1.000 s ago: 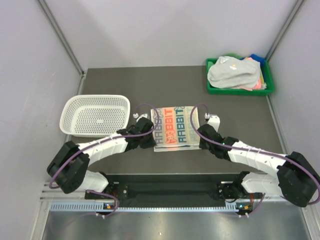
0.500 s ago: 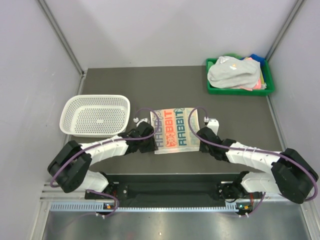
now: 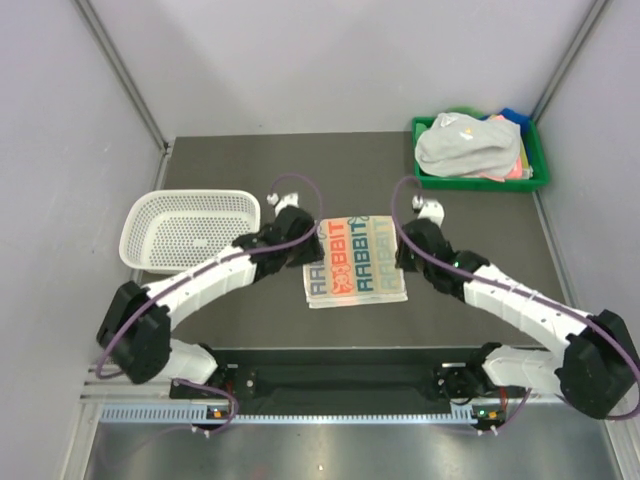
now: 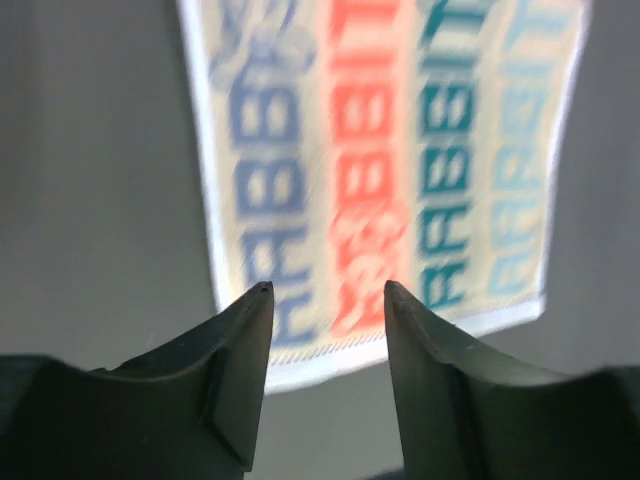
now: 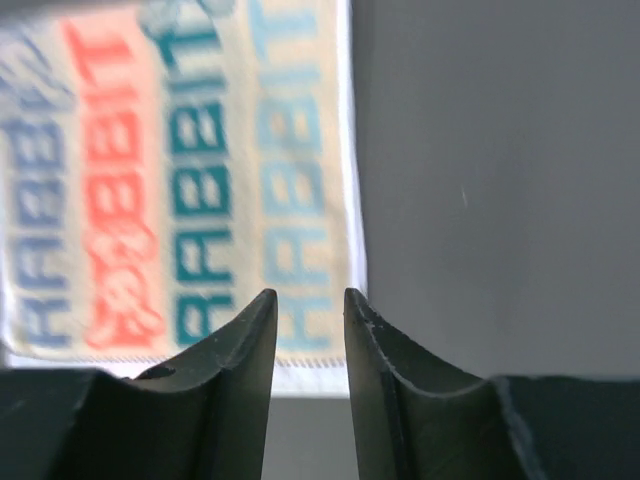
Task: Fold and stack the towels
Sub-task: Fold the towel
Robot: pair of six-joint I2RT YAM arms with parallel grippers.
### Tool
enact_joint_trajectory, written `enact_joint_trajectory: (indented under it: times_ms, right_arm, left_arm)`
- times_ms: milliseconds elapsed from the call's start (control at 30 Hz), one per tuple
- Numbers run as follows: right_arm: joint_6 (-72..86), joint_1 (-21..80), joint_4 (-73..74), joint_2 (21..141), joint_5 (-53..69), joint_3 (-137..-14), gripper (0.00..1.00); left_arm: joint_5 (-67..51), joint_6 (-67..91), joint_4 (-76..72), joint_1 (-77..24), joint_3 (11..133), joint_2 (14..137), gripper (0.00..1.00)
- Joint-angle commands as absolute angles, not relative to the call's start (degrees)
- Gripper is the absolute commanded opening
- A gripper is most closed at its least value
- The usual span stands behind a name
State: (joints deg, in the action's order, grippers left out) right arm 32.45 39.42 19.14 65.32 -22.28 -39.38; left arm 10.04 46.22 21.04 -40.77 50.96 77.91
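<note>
A white towel [image 3: 355, 262] with coloured RABBIT lettering lies flat on the surface [image 3: 250, 170]. More towels [image 3: 470, 148], grey-white on top, sit heaped far right.

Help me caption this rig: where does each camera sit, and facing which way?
Top external: above and behind, looking down; left arm and right arm show.
Left wrist: on the left arm, looking down past the left gripper at the white towel with coloured RABBIT letters.
Right wrist: likewise, past the right gripper.
All three views share that towel.
</note>
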Motion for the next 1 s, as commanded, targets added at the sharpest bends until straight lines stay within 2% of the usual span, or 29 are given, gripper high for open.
enact_joint_trajectory:
  times_ms: [0, 33, 167, 433, 767, 967]
  right_arm:
    - [25.5, 33.9, 14.7, 69.3, -15.1, -48.7, 0.31]
    - [24.7, 31.8, 13.7, 73.0, -13.1, -52.4, 0.27]
    - [22.0, 28.5, 8.1, 83.2, -1.4, -61.0, 0.21]
    - [25.2, 25.9, -4.8, 101.9, 13.9, -70.7, 0.15]
    - [32.5, 23.1, -21.4, 112.2, 19.6, -65.3, 0.11]
    - [33.8, 19.0, -24.5, 114.0, 20.1, -61.2, 0.09]
  left_arm:
    - [13.4, 40.9, 19.7, -38.6, 61.3, 86.1, 0.5]
    - [13.6, 40.3, 20.5, -37.4, 66.7, 88.5, 0.48]
    - [10.0, 37.0, 18.3, -34.0, 75.2, 99.9, 0.41]
    - [0.4, 33.8, 11.8, -29.4, 80.2, 111.4, 0.35]
    - [-0.4, 35.0, 11.9, -28.0, 79.8, 118.0, 0.34]
    - [2.4, 36.4, 14.5, -27.5, 79.9, 119.3, 0.33]
